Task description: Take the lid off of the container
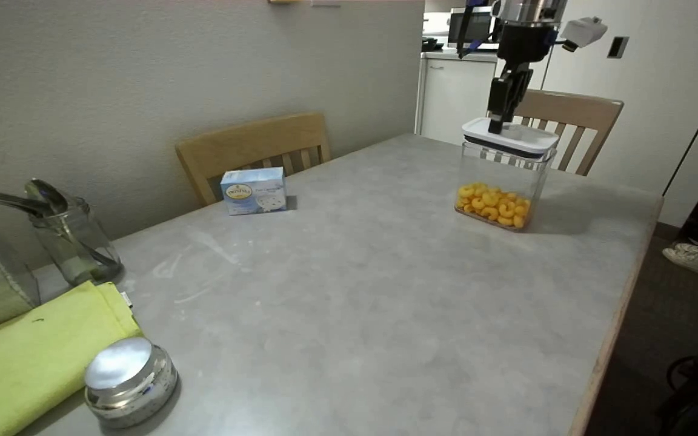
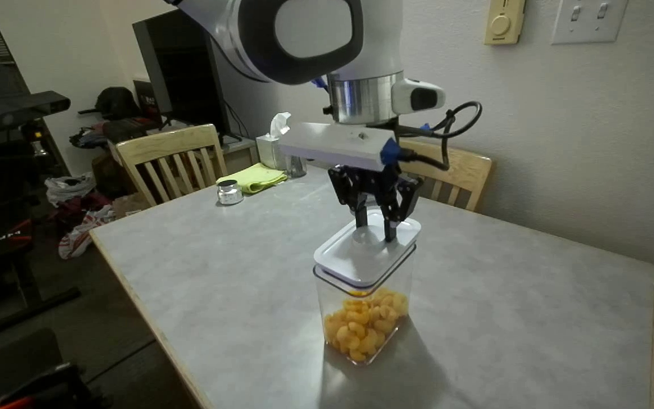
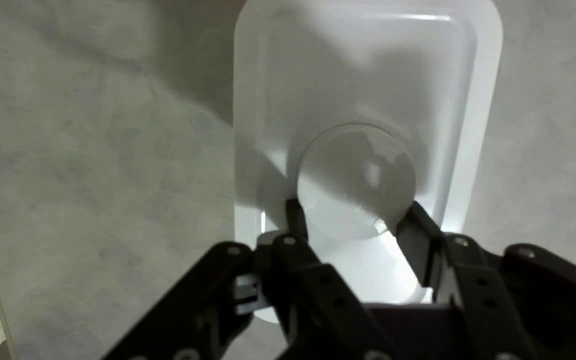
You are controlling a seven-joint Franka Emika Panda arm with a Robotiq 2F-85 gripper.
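While the lid [image 2: 365, 254] tops the tub [image 1: 499, 172], fingers [image 3: 296, 220] seem to pinch its knob [image 3: 356, 182] at eight and four o'clock in the wrist view, so this grab likely needs a straight lift next.

Well apart from gripper [image 2: 376, 232], blue-and-white box [image 1: 255, 191] is standing (oval emblem [image 1: 239, 192] showing). Farther from gripper: yellow cloth [image 1: 46, 351] is lying folded, silver jar [image 1: 131, 383] is sitting just beside it, glass jar [image 1: 76, 248] is holding cutlery [image 1: 49, 197].
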